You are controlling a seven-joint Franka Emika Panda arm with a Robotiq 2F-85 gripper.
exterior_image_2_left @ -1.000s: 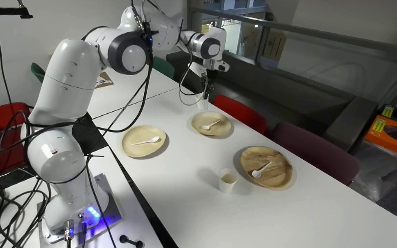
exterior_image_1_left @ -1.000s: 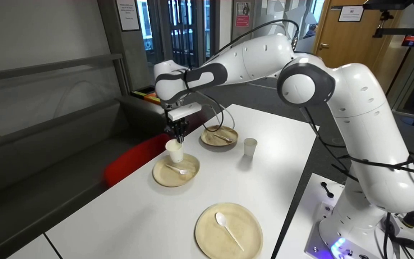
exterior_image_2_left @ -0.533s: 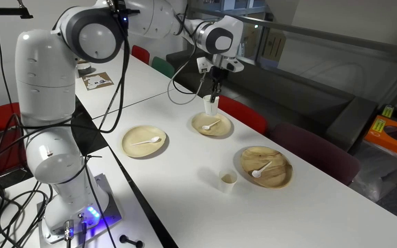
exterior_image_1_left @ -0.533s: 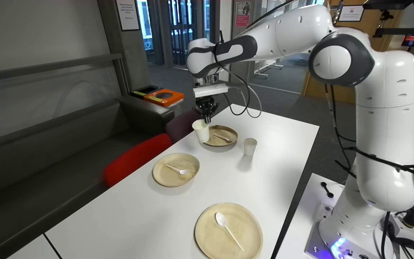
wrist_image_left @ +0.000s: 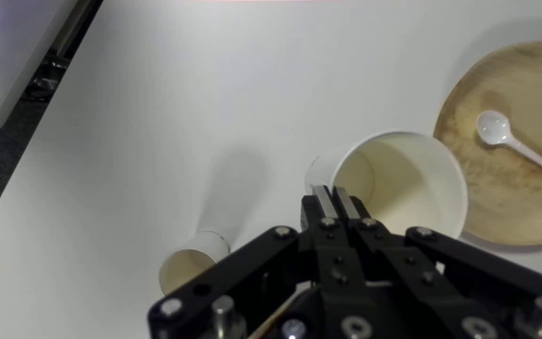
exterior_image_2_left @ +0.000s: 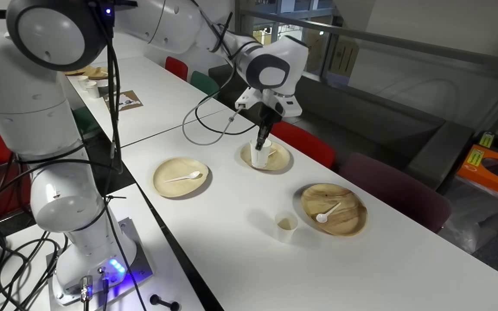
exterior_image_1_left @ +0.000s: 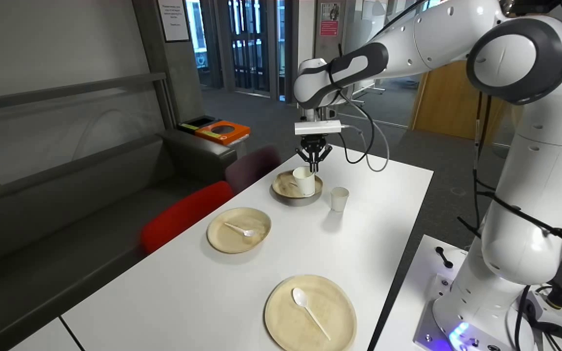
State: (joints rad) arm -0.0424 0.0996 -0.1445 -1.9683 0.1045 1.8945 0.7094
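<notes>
The gripper (wrist_image_left: 330, 192) is pinching the side of a white cup (wrist_image_left: 393, 174). Its two fingers (wrist_image_left: 324, 202) are close together, with the wall of the cup between them. The cup is up in the air over the table (exterior_image_2_left: 383, 268), and its open top faces up. In the wrist view you can look right down into it. In both exterior views the cup blocks part of a plate.

A second cup (exterior_image_1_left: 339, 199) stands upright on the table. It is near the brown plate (exterior_image_2_left: 348, 216) but not touching it. In the wrist view it shows on the left, partly hidden by the gripper.

The brown plate has a white spoon (exterior_image_2_left: 328, 212) on it, and a purple chair (exterior_image_2_left: 395, 185) is close by, at the side of the table. A pale plate (exterior_image_1_left: 222, 241) lies near the red chair (exterior_image_1_left: 183, 214), with another spoon (exterior_image_1_left: 241, 230) on it. The last plate (exterior_image_1_left: 286, 321) is pale too, and it is near the table edge by the arm (exterior_image_1_left: 530, 243). A third spoon (exterior_image_1_left: 311, 313) lies on that one.

Behind the chairs there is a long grey couch (exterior_image_2_left: 361, 116). A blue light (exterior_image_1_left: 458, 334) glows at the bottom of the arm.
</notes>
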